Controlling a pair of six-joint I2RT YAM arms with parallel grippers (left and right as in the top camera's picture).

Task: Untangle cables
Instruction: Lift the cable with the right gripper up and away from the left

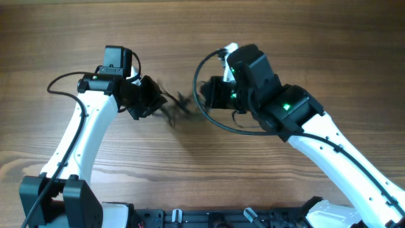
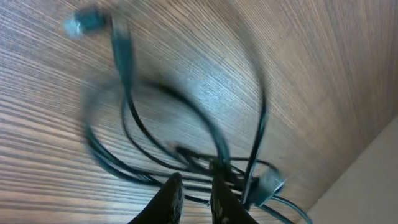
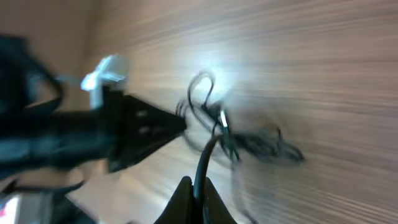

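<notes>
Wood-grained brown table (image 1: 202, 25) fills the overhead view. Across it we see the white left arm (image 1: 85, 133) reaching up from the lower left and the right arm (image 1: 329, 142) reaching in from the lower right, their dark heads facing each other near the middle.

The left gripper (image 1: 152, 98) has its fingers drawn to a narrow slit, and in its wrist view a dark strand is caught at their tips. The right gripper (image 1: 209, 95) is pinched together too. Its wrist view shows one strand rising straight out from between the fingers (image 3: 181, 202).

A thick black wire (image 1: 218, 123) loops out from the right arm, down and around beside its head.

Between the two grippers lie the cables (image 1: 178, 107), a small dark tangle hanging above the table and held at both sides. From the left wrist we see them as overlapping loops knotted just ahead of the fingertips, heavily blurred.

One silvery plug (image 2: 271, 185) sits just right of that knot. A second plug (image 2: 84, 22) lies well apart at the upper left, too smeared for us to tell its shape.
</notes>
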